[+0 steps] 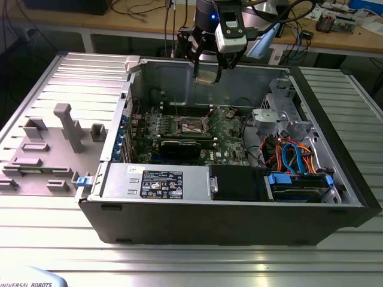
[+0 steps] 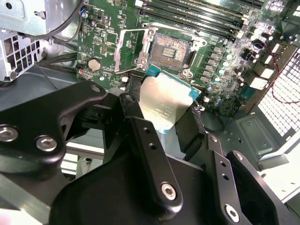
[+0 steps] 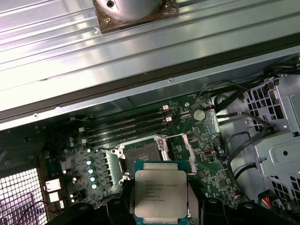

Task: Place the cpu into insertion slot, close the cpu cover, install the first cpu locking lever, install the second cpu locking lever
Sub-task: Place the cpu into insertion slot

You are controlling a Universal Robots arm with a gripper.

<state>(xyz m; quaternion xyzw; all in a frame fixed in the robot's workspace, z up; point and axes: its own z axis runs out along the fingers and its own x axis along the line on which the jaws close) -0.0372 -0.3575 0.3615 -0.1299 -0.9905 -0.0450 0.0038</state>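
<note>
1. In the exterior view, the gripper [image 1: 207, 74] hangs in the upper middle of the frame, over the far wall of the open computer case [image 1: 179, 230]. Its fingers are closed on the cpu [image 1: 207, 75], which is held in the air, well apart from the board. The insertion slot [image 1: 192, 125] lies lower, near the middle of the frame, with nothing in it. A grey fixture tray [image 1: 66, 128] sits on the exterior view's left, beside the case.

2. In the second wrist view, the black fingers [image 2: 149, 140] clamp the cpu [image 2: 164, 105] by two opposite edges, silvery top towards the camera and greenish rim showing. The insertion slot [image 2: 168, 49] shows just past the chip, its dark pin field bare. The cpu cover [image 2: 121, 47] is swung open beside the slot. Long memory slots [image 2: 197, 14] run along the slot's far side, and a coin cell [image 2: 94, 64] sits near the cover.

3. In the first wrist view, the cpu [image 3: 161, 194] is level between the fingers [image 3: 117, 208], with the empty insertion slot [image 3: 143, 152] just beyond it and the memory slots [image 3: 126, 124] further on.
</note>
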